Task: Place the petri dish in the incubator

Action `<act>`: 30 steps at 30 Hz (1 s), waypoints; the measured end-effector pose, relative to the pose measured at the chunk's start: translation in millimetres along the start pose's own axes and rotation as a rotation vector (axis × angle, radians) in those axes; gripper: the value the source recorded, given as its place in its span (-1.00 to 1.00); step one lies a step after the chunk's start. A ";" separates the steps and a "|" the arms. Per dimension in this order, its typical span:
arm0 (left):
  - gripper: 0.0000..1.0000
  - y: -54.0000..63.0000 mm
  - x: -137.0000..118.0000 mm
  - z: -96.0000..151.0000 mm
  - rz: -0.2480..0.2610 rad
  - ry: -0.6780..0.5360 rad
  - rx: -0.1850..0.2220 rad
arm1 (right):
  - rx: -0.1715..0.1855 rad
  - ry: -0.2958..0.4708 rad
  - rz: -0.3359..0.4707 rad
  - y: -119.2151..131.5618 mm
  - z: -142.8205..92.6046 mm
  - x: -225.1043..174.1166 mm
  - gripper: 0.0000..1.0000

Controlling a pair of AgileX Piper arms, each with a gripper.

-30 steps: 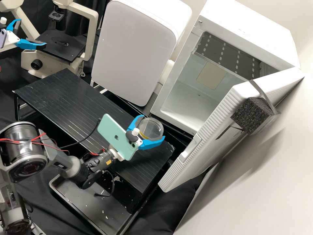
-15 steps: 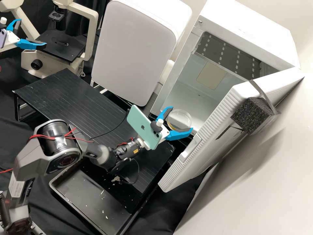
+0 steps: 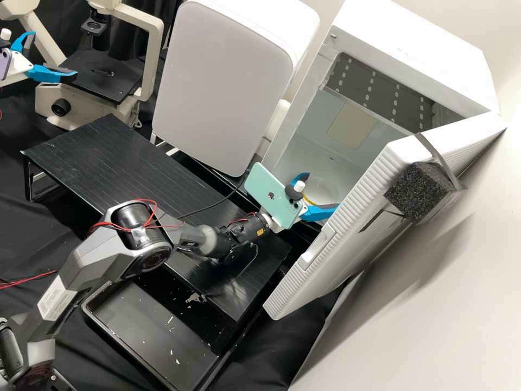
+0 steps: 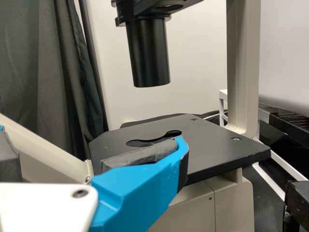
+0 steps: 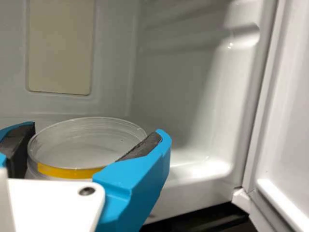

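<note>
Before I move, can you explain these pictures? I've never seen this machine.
These are two robot arms near a low black table. The high view comes from a fixed camera looking down; each wrist view from a camera on one arm. The right gripper holds a round clear dish with a yellow band, at the opening of a white box whose door is open. The left gripper is open and empty, by a microscope. Pale flecks lie in a black tray.

high: slanting down | right wrist: seemingly close, facing shared incubator (image 3: 380,138)
</note>
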 end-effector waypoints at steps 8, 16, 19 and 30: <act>1.00 0.0 0.0 0.0 0.000 0.000 0.000 | 0.089 -0.014 0.005 3.2 14.7 21.6 -1.00; 1.00 0.0 0.0 0.0 0.000 0.000 0.000 | 0.135 0.015 -0.020 1.3 13.4 27.4 -1.00; 1.00 0.0 0.0 0.0 0.000 0.000 0.000 | 0.130 0.026 -0.030 0.8 12.1 27.7 -1.00; 1.00 0.0 0.0 0.0 0.000 0.000 0.000 | 0.126 0.030 -0.035 0.4 11.8 27.7 -1.00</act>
